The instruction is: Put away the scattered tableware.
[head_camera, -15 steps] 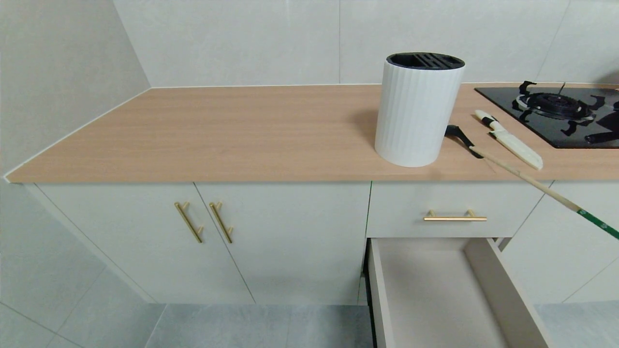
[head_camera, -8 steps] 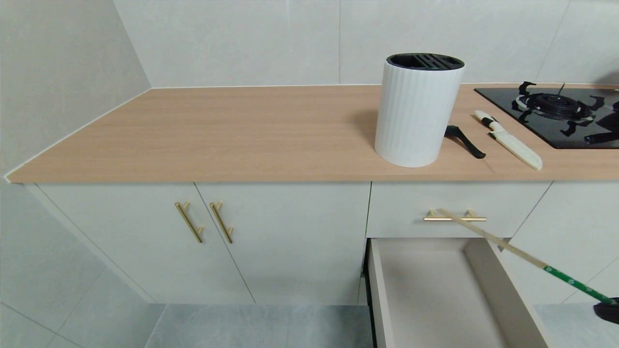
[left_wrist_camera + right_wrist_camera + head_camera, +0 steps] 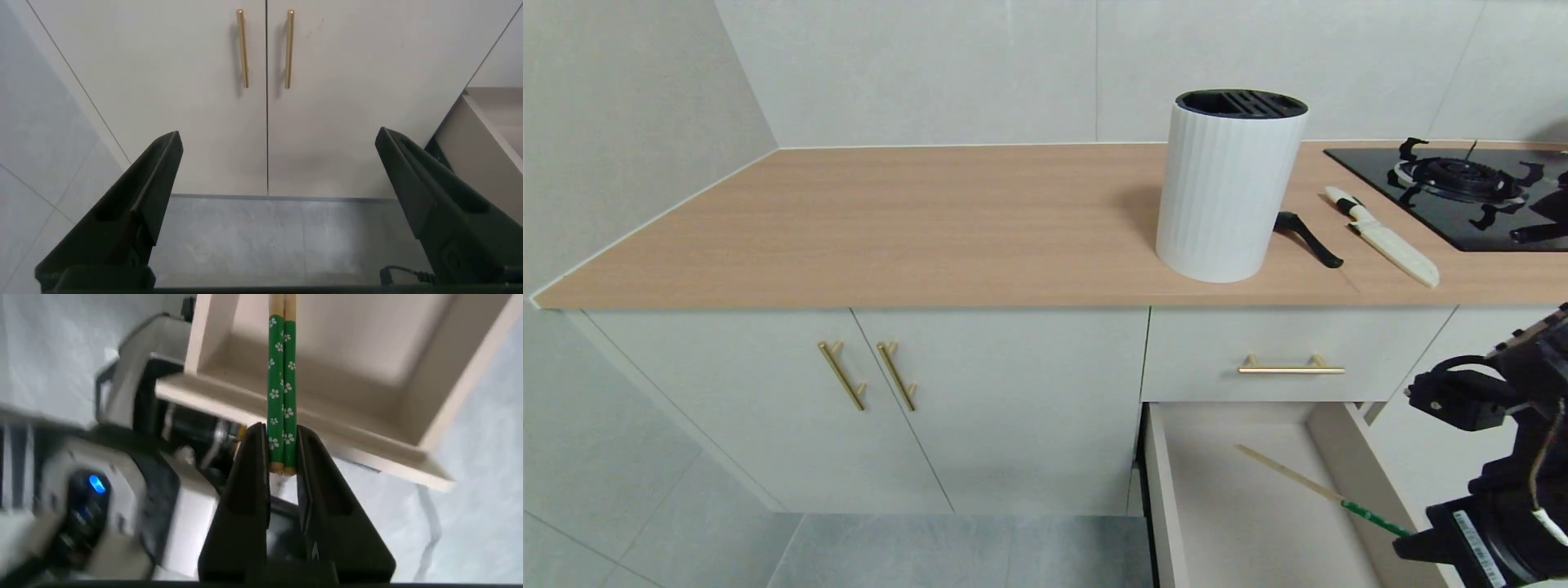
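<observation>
A pair of wooden chopsticks (image 3: 1319, 490) with green flowered ends slants down into the open drawer (image 3: 1164, 498) under the counter. My right gripper (image 3: 283, 457) is shut on their green ends (image 3: 282, 392), and in the head view it hangs at the drawer's right side (image 3: 1417, 539). On the counter a white ribbed holder (image 3: 1225, 188) with a black slotted top stands upright. Right of it lie a black-handled utensil (image 3: 1307, 237) and a cream knife (image 3: 1380, 235). My left gripper (image 3: 278, 212) is open, low in front of the cabinet doors.
A black gas hob (image 3: 1462, 188) sits at the counter's far right. The cabinet doors (image 3: 866, 376) with gold handles are closed, and the upper drawer (image 3: 1290, 363) above the open one is closed. Grey floor tiles (image 3: 270, 237) lie below.
My right arm has carried the chopsticks down from counter height, past the upper drawer's handle, and their tips now sit inside the open drawer. The arm has come into the head view.
</observation>
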